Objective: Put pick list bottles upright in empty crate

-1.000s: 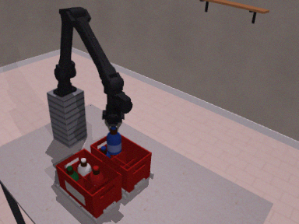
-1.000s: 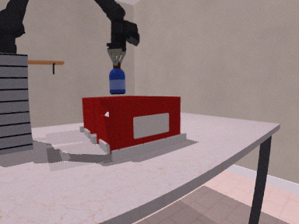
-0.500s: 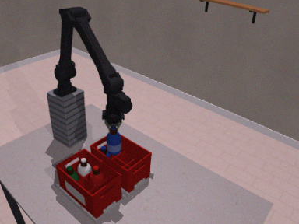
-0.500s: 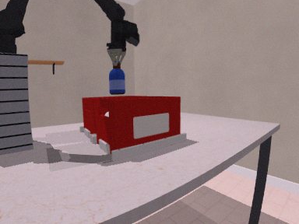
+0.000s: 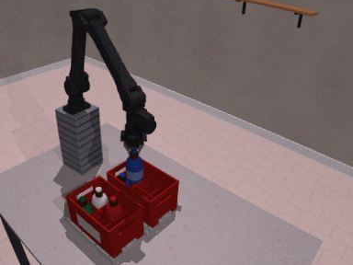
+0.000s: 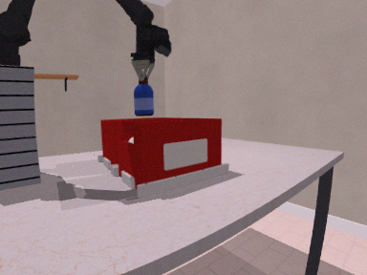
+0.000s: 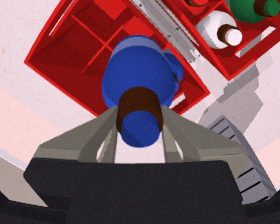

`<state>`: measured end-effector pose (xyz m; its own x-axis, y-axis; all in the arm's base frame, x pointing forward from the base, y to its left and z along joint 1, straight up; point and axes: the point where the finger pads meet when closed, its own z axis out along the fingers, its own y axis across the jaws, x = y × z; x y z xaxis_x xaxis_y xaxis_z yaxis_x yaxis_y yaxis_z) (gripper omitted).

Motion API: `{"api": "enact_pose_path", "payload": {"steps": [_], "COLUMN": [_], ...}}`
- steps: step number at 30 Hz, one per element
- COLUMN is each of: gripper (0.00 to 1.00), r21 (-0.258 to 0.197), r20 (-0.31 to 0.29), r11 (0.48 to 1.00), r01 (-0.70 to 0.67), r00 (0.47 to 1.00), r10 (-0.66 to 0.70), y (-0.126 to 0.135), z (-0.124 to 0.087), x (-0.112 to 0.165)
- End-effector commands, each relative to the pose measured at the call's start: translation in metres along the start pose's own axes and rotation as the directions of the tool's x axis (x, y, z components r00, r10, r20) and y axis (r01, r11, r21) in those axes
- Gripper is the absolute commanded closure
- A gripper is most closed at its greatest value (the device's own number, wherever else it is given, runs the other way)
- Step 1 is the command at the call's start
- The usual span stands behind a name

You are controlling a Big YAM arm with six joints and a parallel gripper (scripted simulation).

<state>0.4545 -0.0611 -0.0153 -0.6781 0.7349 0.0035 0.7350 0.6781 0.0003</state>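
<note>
The gripper (image 6: 143,76) is closed on the neck of a blue bottle (image 6: 143,100) and holds it upright in the air, above the rim of a red crate (image 5: 158,198). In the top view another blue bottle (image 5: 122,176) stands in that crate, low at its left corner. Just beside it stands a second red crate (image 5: 103,227) on the table (image 6: 268,164), with a green bottle (image 5: 84,204), a white bottle (image 5: 98,198) and a red bottle (image 5: 113,208) inside.
</note>
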Motion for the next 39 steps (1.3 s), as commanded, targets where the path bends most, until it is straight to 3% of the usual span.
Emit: {"api": "enact_pose_path", "payload": {"steps": [1, 6, 9, 15, 18, 24, 28, 31, 33, 37, 39], "gripper": [1.0, 1.0, 1.0, 1.0, 1.0, 1.0, 1.0, 1.0, 1.0, 1.0, 1.0], "r21": [-0.054, -0.054, -0.041, -0.05, -0.025, -0.061, -0.038, -0.06, -0.06, -0.039, -0.042], "r20": [0.067, 0.067, 0.052, 0.062, 0.033, 0.075, 0.048, 0.074, 0.074, 0.049, 0.053], "r11": [0.998, 0.998, 0.999, 0.999, 1.0, 0.998, 0.999, 0.998, 0.998, 0.999, 0.999], "r01": [-0.013, -0.013, -0.014, -0.014, -0.015, -0.013, -0.014, -0.013, -0.013, -0.014, -0.014], "r00": [0.998, 0.998, 0.999, 0.998, 0.999, 0.997, 0.999, 0.997, 0.997, 0.999, 0.998], "r10": [0.017, 0.017, 0.016, 0.017, 0.016, 0.017, 0.016, 0.017, 0.017, 0.016, 0.016], "y": [0.018, 0.018, 0.016, 0.015, 0.009, 0.02, 0.018, 0.021, 0.022, 0.019, 0.02], "z": [-0.026, -0.026, -0.013, -0.015, 0.004, -0.013, 0.008, -0.006, -0.004, 0.016, 0.014], "x": [-0.026, -0.026, -0.023, -0.022, -0.014, -0.028, -0.025, -0.029, -0.029, -0.025, -0.026]}}
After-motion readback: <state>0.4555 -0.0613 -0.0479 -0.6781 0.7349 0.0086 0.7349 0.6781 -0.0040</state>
